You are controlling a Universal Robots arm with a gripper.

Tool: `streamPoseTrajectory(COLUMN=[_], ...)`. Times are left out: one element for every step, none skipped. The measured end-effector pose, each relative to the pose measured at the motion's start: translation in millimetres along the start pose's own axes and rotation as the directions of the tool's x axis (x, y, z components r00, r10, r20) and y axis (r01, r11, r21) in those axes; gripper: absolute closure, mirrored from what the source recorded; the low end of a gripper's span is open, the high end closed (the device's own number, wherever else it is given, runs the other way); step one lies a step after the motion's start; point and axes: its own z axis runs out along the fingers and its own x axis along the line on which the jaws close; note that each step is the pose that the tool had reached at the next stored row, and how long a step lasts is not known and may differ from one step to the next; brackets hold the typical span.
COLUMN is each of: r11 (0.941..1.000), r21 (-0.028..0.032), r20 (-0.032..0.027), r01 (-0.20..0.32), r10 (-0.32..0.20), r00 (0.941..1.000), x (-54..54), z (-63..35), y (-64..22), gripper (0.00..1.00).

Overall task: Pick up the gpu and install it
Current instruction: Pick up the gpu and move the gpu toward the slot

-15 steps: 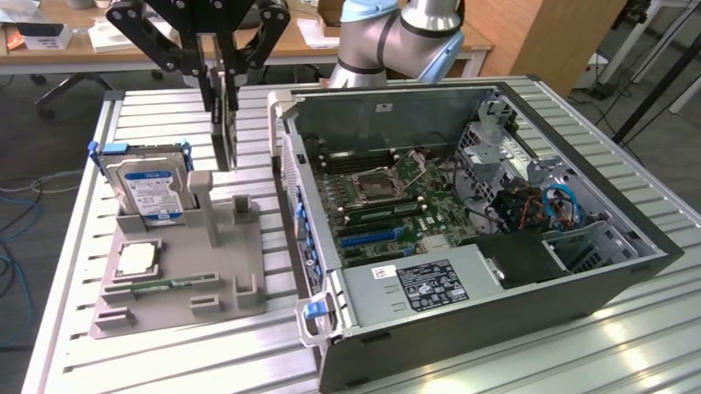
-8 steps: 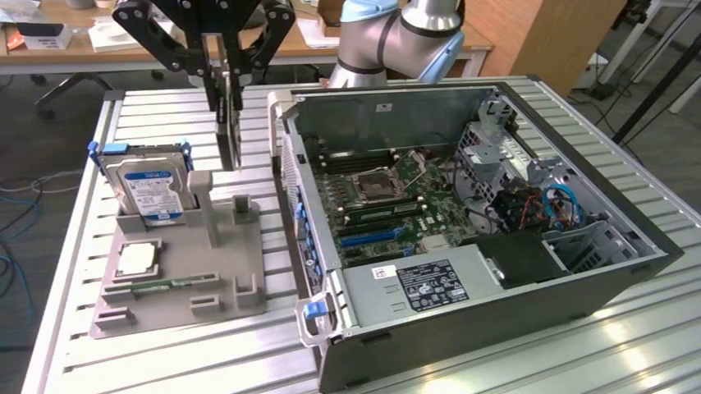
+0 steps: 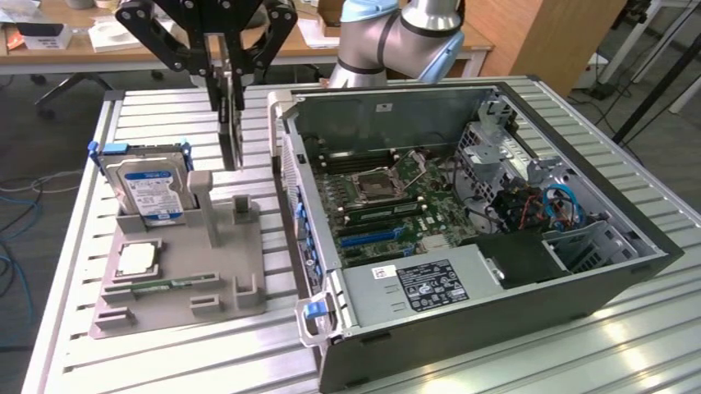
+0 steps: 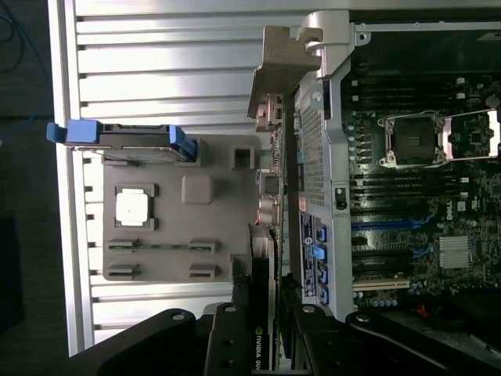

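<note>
ribbed aluminium table, office desks and chairs behind. on the exterior view's left, grey fixture tray with parts parked in moulded pockets, presumably for known, repeatable poses: blue-labelled hard drive standing on edge, cpu chip flat, narrow memory stick standing on its long edge toward the front edge. on the exterior view's right, open computer case lying on its side, side panel off, motherboard facing up; judged to give straight-down access to the blue expansion slot.

gripper above the strip between tray and case, pointing down, clamped together on the gpu. card gripped at its upper part and hanging vertical, thin side toward the exterior camera; lower end near the top of the tray's tall post, apart from it as far as can be judged. edge-on hold judged deliberate: suits a downward push into a slot.

wrist view: black fingers either side of the card, card seen along its length, running beside the case's rear wall, silvery end bracket at the far end.

status: pick done, card in the air, not over the motherboard, not yet seated.
</note>
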Motion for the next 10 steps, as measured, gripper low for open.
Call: streamPoseTrajectory(r11=[1.0, 1.0, 1.0, 1.0, 1.0, 1.0, 1.0, 1.0, 1.0, 1.0], r21=[0.0, 0.0, 0.0, -0.0001, 0.0, 0.0, 0.0, 0.0001, 0.0001, 0.0], r20=[0.0, -0.0001, 0.0, 0.0001, -0.0001, 0.0, 0.0, -0.0001, -0.0001, -0.0001], r01=[0.0, 0.0, 0.0, 0.0, 0.0, 0.0, 0.0, 0.0, 0.0, 0.0], r10=[0.0, 0.0, 0.0, 0.0, 0.0, 0.0, 0.0, 0.0, 0.0, 0.0], r00=[1.0, 1.0, 1.0, 1.0, 1.0, 1.0, 1.0, 1.0, 1.0, 1.0], x=[-1.0, -2.1, -3.4, -4.5, -5.5, -6.3, -7.2, -8.0, -8.7, -9.3], z=[0.0, 0.0, 0.1, 0.2, 0.1, 0.2, 0.2, 0.2, 0.2, 0.2], y=[0.1, 0.2, 0.2, 0.3, 0.4, 0.4, 0.5, 0.5, 0.6, 0.6], gripper=[0.73, 0.73, 0.73, 0.73, 0.73, 0.73, 0.73, 0.73, 0.73, 0.73])
